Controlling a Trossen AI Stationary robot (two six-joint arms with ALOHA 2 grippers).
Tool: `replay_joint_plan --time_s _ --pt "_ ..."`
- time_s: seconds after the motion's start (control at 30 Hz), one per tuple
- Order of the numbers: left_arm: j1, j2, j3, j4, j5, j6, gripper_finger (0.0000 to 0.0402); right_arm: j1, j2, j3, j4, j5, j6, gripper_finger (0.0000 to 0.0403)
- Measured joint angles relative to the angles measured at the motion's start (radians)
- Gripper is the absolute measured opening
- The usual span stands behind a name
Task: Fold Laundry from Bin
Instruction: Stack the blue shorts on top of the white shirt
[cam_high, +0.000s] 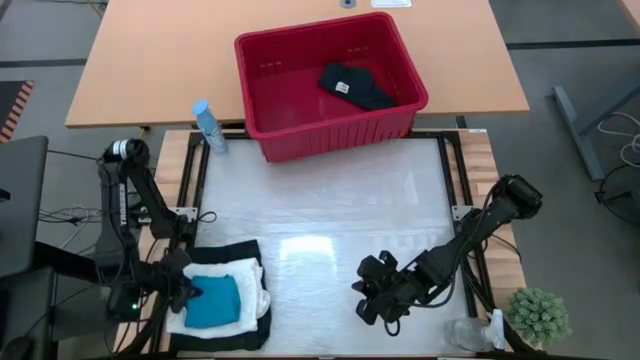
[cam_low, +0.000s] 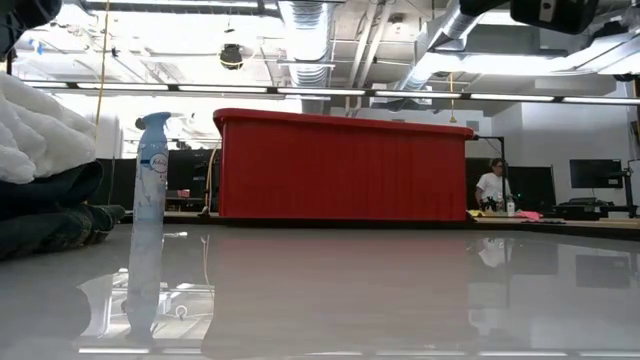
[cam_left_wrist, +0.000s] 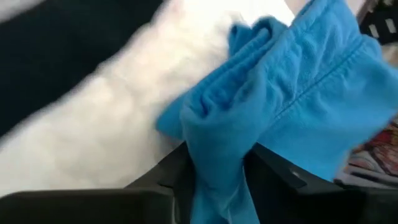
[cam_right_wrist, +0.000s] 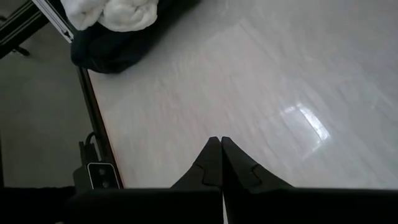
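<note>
Exposed ceiling ducts (cam_low: 310, 25), grey floor (cam_high: 560, 190)

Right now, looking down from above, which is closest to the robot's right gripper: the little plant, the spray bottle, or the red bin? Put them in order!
From the right gripper:
1. Little plant, at the table's near right corner.
2. Red bin, far side, middle.
3. Spray bottle, far left, beside the bin.

The high view looks straight down on the glossy white table (cam_high: 330, 200); the low view faces level toward the red rectangular plastic bin (cam_low: 343, 165), shared by both.
</note>
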Motion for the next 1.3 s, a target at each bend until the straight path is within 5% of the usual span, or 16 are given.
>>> replay_joint_plan --time_s 0.97,1.3 --pt "0.008 -0.248 0.000 -0.048 0.044 0.186 0.0224 0.000 0.000 0.000 -0.003 0.001 -0.037 0.0027" --pt "0.008 -0.416 0.000 -0.097 0.145 0.098 0.0240 -0.004 0.000 0.000 0.003 0.005 -0.051 0.0026"
